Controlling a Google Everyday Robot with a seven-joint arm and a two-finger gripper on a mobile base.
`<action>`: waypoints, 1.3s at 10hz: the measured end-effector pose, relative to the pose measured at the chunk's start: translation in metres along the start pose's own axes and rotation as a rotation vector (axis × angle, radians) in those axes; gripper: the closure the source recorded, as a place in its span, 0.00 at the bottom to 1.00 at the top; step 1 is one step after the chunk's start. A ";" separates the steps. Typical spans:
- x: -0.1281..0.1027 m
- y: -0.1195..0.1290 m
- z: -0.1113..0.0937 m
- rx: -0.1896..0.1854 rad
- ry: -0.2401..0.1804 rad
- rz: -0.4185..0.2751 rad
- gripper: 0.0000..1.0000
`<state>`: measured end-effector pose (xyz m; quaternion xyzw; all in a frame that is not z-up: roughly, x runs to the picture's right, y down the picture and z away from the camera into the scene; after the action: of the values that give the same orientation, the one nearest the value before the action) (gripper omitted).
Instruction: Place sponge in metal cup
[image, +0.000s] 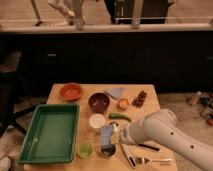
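The sponge (106, 133), a small pale blue-grey block, is above the front middle of the wooden table (150, 92), over the metal cup (106, 150), a small shiny cup with a dark inside. My gripper (115, 132) comes in from the lower right on the white arm (160, 135) and holds the sponge. The sponge is lifted off the table.
A light green cup (84, 149) stands left of the metal cup, a white cup (97, 121) behind the sponge. A green tray (50, 132) is at the left. Behind are an orange bowl (71, 91), a dark bowl (98, 102), a blue-grey cloth (116, 91) and a green pepper (119, 117). A fork (150, 161) lies at the front right.
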<state>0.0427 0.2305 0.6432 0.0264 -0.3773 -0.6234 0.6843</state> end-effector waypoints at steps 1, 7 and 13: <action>-0.004 -0.001 0.000 0.004 -0.009 -0.014 1.00; -0.021 0.000 0.002 0.011 -0.049 -0.038 1.00; -0.030 0.000 0.000 -0.001 -0.030 -0.030 1.00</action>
<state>0.0446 0.2563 0.6288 0.0221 -0.3869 -0.6340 0.6693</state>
